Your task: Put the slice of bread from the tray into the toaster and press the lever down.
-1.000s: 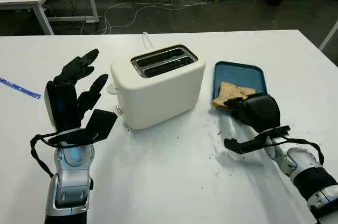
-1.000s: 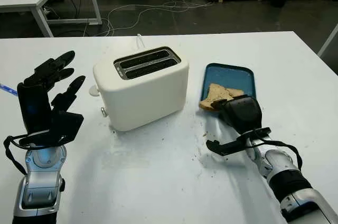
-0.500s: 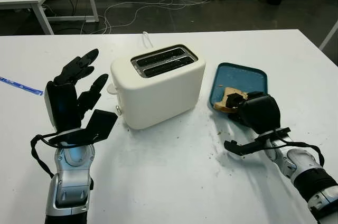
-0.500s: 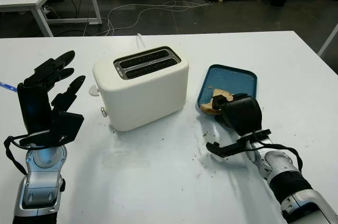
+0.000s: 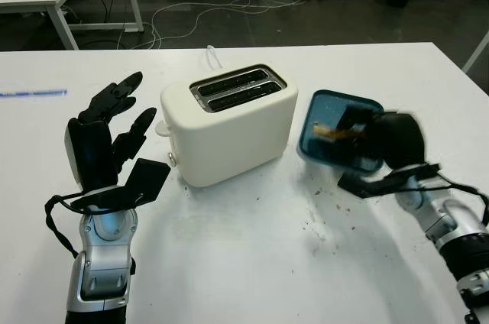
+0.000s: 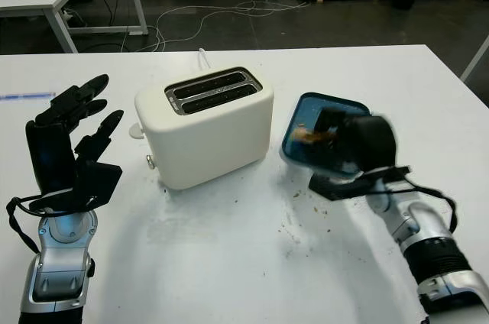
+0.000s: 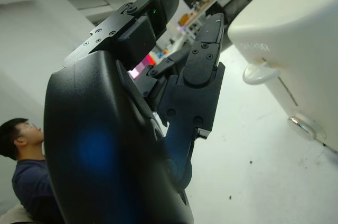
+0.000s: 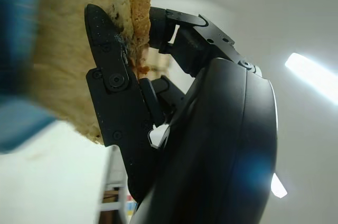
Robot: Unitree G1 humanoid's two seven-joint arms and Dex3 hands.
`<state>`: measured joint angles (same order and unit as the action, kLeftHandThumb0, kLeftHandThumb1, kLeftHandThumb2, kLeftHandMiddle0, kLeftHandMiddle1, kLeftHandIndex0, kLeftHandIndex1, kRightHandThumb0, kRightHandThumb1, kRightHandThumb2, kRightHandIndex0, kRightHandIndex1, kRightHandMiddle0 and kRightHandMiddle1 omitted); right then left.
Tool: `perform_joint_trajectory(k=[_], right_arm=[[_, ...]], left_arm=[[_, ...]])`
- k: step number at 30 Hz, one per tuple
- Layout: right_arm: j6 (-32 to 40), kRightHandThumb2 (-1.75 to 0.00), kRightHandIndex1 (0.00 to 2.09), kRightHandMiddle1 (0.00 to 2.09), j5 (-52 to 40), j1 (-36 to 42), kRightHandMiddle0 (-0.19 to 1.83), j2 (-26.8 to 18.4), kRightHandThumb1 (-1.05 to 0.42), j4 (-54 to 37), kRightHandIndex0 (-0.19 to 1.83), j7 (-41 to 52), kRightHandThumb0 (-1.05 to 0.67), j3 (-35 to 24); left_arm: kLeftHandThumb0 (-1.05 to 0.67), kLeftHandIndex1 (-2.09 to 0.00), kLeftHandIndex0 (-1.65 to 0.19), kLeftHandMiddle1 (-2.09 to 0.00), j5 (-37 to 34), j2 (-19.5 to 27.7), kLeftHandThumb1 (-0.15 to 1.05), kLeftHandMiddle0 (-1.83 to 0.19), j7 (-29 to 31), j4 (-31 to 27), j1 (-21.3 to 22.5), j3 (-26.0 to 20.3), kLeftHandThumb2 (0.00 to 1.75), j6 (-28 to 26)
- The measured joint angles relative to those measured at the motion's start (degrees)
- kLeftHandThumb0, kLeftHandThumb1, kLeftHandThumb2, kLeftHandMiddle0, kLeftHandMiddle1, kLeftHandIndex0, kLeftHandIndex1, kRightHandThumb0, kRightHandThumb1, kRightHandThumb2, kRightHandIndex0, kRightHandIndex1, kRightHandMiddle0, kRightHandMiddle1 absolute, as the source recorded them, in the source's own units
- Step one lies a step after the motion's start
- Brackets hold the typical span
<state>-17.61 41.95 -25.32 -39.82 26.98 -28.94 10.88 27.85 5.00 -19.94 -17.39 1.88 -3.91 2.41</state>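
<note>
From the head cameras, the right hand point(image 5: 374, 137) hangs over the blue tray point(image 5: 325, 137) with the slice of bread point(image 5: 330, 133) pinched in its fingers, just to the right of the white toaster point(image 5: 229, 121). The toaster's two slots point(image 5: 235, 89) open upward and lie up and to the left of the bread, their long axis running left to right with a slight tilt; the right hand is about as near them as the left. Motion blur smears the hand, bread and tray, so whether the tray lifts with the bread is unclear.

At the left wrist, the left hand point(image 7: 158, 102) is open, held up beside the toaster's end, where the lever knob point(image 7: 262, 73) juts out.

At the right wrist, black fingers point(image 8: 108, 76) clamp the slice edge-on; its far end is cut off.
</note>
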Motion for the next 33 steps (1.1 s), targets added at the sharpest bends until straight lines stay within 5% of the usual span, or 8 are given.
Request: perform_joint_trajectory(k=[5,11,17,26,33], right_arm=[[-3.69,-0.01,1.74,1.56,0.61,-7.00,0.95,-2.92,-0.89,0.38,1.07,-0.47,-0.49,-1.08],[-6.58,0.00,1.53,1.25,0.76,-11.91,1.16,-3.50,-0.76,2.49,1.20,2.45,-0.34,-0.85],[-12.19,-0.01,1.41,1.18,-9.08,-21.90,1.20,-3.29,-0.80,10.22,1.27,14.48,-0.32,-2.13],[-16.71,-0.01,1.58,1.53,-27.60,-44.04,1.14,4.40,-0.85,26.36,1.26,42.19,-0.39,-5.29],[-15.09,-0.17,1.74,1.74,-34.33,-50.01,0.97,12.64,-0.92,34.90,1.14,56.93,-0.51,-6.53]], left_arm=[[-0.31,-0.02,-0.88,-0.52,0.27,-0.02,0.90,-0.77,-0.02,0.00,0.00,0.13,0.00,-0.06],[-0.29,-0.02,-0.88,-0.52,0.17,-0.05,0.90,-0.77,-0.03,-0.01,0.00,0.22,0.00,-0.06],[-0.29,-0.02,-0.89,-0.52,0.26,-0.01,0.89,-0.77,-0.18,0.01,0.05,0.26,0.00,-0.03],[-0.29,-0.02,-0.89,-0.52,0.28,0.04,0.89,-0.77,-0.29,0.25,0.35,0.27,0.00,0.00],[-0.28,-0.02,-0.89,-0.54,0.24,0.22,0.89,-0.77,-0.26,0.29,0.46,0.28,0.00,0.01]])
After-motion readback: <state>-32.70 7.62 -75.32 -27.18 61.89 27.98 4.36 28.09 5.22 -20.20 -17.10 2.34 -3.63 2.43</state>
